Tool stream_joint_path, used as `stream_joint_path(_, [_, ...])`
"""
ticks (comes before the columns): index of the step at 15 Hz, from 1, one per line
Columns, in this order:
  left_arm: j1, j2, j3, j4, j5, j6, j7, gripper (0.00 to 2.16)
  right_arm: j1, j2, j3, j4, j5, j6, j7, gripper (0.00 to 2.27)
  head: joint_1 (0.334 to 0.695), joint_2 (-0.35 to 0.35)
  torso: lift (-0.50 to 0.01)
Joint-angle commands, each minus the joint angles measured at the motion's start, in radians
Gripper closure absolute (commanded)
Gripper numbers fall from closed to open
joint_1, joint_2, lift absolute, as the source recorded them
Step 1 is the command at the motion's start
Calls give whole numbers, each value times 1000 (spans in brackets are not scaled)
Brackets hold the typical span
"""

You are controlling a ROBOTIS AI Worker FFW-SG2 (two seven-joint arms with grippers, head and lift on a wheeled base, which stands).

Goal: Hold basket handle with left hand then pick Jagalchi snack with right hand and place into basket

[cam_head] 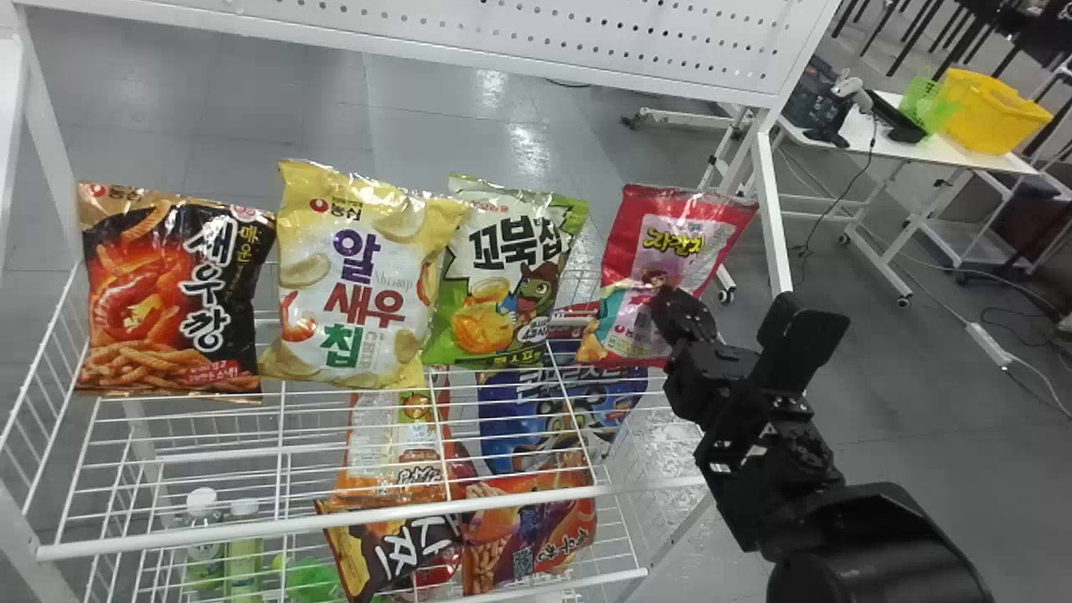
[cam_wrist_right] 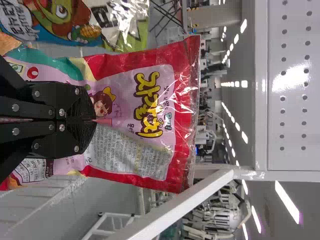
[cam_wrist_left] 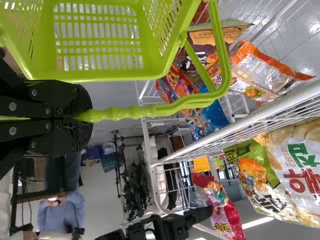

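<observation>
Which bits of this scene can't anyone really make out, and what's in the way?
- Jagalchi snack: patch under the right gripper, right wrist view.
- basket handle: stretch inside the left gripper, left wrist view.
- basket: part beyond the picture's edge, left wrist view.
- green thing: unidentifiable behind shelf wires, cut off below, head view.

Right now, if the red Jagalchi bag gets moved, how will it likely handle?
The Jagalchi bag is probably light for its size, being a snack packet. Its film folds where the right gripper pinches it, suggesting floppiness. The glossy surface might slip.
</observation>
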Motion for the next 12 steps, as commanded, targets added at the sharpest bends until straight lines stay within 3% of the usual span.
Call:
stream_joint_path(1, [-2,0,-2,0,0,0,0,1814,33,0,9,-54,-27,63,14,1949,695,-350,-10])
stream_joint_path(5, [-2,0,-1,4,1,0,1,1814,75,8,49,-140,-58,207,31,1949,695,-342,-10])
stream_joint_path(12, [-2,0,-2,0,1,0,-2,1814,127,7,58,-315,-153,489,64,1949,695,-252,-10])
